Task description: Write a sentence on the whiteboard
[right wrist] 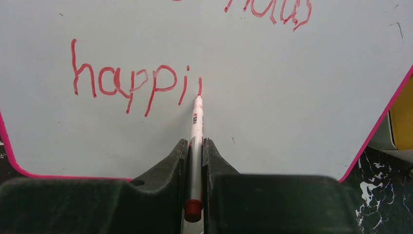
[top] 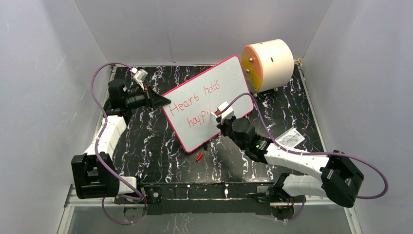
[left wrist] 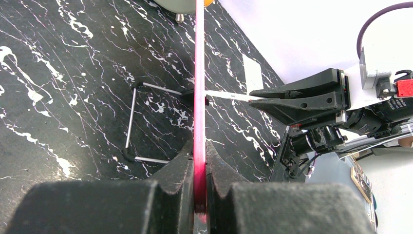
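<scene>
Whiteboard (top: 229, 78) stands tilted, my left gripper (left wrist: 198, 148) clamped on its rim at nine o'clock; my right gripper (right wrist: 195, 144) pinches the marker (right wrist: 196, 119), tip touching the sentence (right wrist: 129, 85) after "happi".

I see a black marbled table (top: 156, 158) carrying a cream cylinder (top: 272, 63). Nearer me from the cylinder lie a printed card (top: 290, 139) and, farther left, a small red cap (top: 198, 157).
</scene>
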